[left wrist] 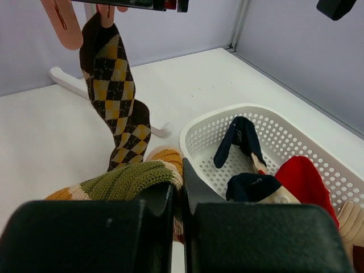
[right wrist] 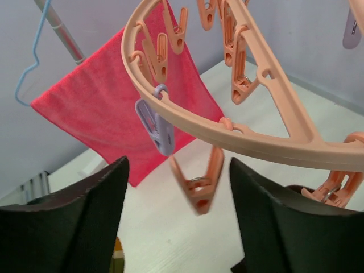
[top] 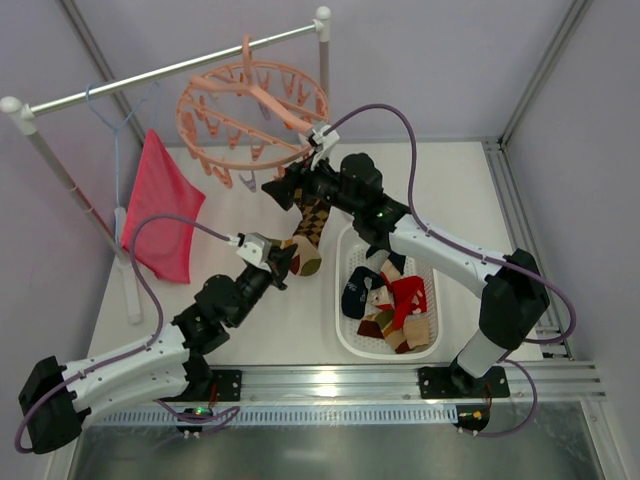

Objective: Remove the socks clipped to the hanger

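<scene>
Fingers of the left gripper [left wrist: 177, 190] are pressed together on the olive and orange toe of the diamond sock [left wrist: 111, 74], below the hanger [top: 250, 110] on its near side. The sock's cuff is clipped in a salmon peg [left wrist: 106, 14] of the hanger. From there the sock runs down, then bends at the heel toward the closed fingers.

The right gripper [right wrist: 177, 170] is spread wide just under the hanger's near rim, close to the top of that sock. Another salmon peg [right wrist: 199, 190] dangles between its two fingers and appears to touch neither. A lilac peg [right wrist: 156, 122] hangs from the same ring just beside it.

The hanger hooks over a white rail [top: 180, 70] and carries no other sock that shows. Below it and to its right, a white basket [top: 345, 335] sits on the table [top: 290, 330]. In it lie a navy sock [left wrist: 242, 136], a red sock [left wrist: 301, 179] and some brown-tan ones. Left of the hanger, a pink-red cloth [top: 160, 210] hangs on a blue wire hanger [top: 105, 110] from the same rail.
</scene>
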`<state>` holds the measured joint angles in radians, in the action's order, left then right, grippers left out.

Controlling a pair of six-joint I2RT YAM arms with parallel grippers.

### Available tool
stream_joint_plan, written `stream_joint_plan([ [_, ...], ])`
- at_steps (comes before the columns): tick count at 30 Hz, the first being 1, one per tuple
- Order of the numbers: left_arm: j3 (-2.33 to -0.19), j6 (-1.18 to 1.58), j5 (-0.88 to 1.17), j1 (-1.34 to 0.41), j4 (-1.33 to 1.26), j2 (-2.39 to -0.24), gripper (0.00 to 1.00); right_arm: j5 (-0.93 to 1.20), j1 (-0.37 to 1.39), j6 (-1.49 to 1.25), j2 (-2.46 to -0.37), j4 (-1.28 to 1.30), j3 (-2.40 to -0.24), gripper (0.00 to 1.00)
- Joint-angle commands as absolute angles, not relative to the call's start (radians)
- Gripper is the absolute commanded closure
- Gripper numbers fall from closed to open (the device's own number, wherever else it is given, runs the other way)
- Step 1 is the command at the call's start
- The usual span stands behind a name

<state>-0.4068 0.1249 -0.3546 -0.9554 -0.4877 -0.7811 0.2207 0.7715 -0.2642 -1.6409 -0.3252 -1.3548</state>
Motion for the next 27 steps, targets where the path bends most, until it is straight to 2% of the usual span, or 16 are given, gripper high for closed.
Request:
stream_joint_plan([
  [1,-0.420,0.130,-0.356,-0.959,-0.508,-0.781,1.00,0.187,0.775,-0.232,-1.606,-0.336,-1.368,0.24],
  [4,-0.429,0.132,-0.385,-0.959,-0.496,-0.796,1.00,0.149,0.776,-0.207,-1.576,-0.325,-1.338,0.18],
  [12,-0.448,0.133,-0.384,-0.959,-0.488,-0.847,0.99,0.023,0.776,-0.190,-1.477,-0.321,-1.166,0.16],
  [17,-0.469,0.132,-0.342,-0.959,-0.474,-0.867,1.00,-0.231,0.767,-0.163,-1.431,-0.186,-1.088,0.16],
  [20,-0.497,0.132,-0.302,-0.959,-0.433,-0.882,1.00,-0.290,0.736,-0.179,-1.350,-0.178,-0.981,0.15],
  [23,-0.511,0.135,-0.279,-0.959,-0.416,-0.893,0.99,-0.310,0.661,-0.234,-1.275,-0.179,-0.895,0.14],
  [27,-0.552,0.156,-0.188,-0.959,-0.361,-0.887,1.00,-0.218,0.499,-0.311,-1.107,-0.199,-0.717,0.13],
])
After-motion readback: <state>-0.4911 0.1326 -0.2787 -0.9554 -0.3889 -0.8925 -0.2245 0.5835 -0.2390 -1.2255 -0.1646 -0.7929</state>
